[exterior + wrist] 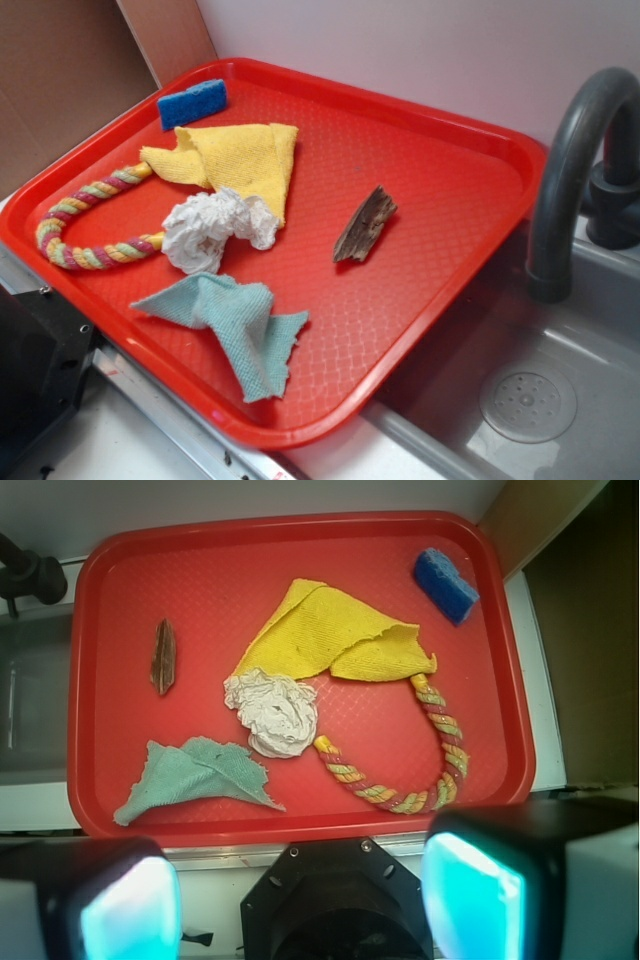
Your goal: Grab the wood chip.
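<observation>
A red plastic tray (450, 190) holds everything in view. The wood chip (364, 225), a small dark brown splinter with grainy streaks and jagged ends, lies flat on bare tray surface, alone and apart from the other things. In the exterior view it sits toward 3 o'clock of the tray's middle; in the wrist view it sits at about 9 o'clock, near the tray's left rim.

A yellow cloth (240, 158) lies folded near the tray's centre, and a crumpled white cloth (212, 230) touches its lower corner. A teal cloth (235, 325) lies rumpled toward 6 o'clock of the white one in the exterior view. A multicoloured rope toy (85, 225) curves from under the yellow cloth round to the white cloth. A blue sponge (192, 103) rests near the tray's far corner, at 11 o'clock in the exterior view.

Beside the tray is a grey sink basin (560, 400) with a dark curved faucet (575, 150).

The hand (300, 905) hangs above the tray's near edge, its two fingers (470, 900) spread wide and released, grasping nothing, well apart from the wood chip.
</observation>
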`<state>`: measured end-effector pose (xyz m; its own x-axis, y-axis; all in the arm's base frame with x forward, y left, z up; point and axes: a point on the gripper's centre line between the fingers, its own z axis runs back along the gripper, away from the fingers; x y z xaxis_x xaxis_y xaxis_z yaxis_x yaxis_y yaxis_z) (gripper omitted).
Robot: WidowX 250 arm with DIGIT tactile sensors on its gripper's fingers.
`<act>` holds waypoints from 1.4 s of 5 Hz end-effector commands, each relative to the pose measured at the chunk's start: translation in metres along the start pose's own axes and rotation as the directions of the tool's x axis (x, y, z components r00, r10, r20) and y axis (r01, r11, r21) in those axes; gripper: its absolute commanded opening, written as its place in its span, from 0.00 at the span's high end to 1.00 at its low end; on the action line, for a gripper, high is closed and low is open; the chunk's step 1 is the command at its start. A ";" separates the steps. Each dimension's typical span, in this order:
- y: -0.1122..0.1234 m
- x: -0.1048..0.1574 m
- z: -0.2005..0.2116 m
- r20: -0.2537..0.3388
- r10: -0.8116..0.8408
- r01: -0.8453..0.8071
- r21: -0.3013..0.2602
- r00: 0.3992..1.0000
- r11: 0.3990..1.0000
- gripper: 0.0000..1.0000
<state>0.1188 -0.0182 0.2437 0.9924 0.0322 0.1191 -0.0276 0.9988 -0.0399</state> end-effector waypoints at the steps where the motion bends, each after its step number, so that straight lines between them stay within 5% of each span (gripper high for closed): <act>1: 0.000 0.000 0.000 0.000 0.000 0.000 0.000 1.000 1.000 0.00; 2: -0.018 0.017 -0.008 0.130 -0.039 0.034 0.041 0.991 0.999 0.00; 4: -0.063 0.057 -0.030 0.170 -0.021 0.024 -0.015 0.985 1.000 0.00; 5: -0.077 0.074 -0.046 0.129 0.015 -0.004 -0.088 0.991 0.996 0.00; 6: -0.099 0.092 -0.082 0.008 0.003 -0.001 -0.192 1.000 0.981 0.00; 7: -0.111 0.099 -0.106 -0.010 -0.020 0.018 -0.185 1.000 0.983 0.00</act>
<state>0.2291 -0.1236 0.1390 0.9979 0.0207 0.0608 -0.0082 0.9801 -0.1985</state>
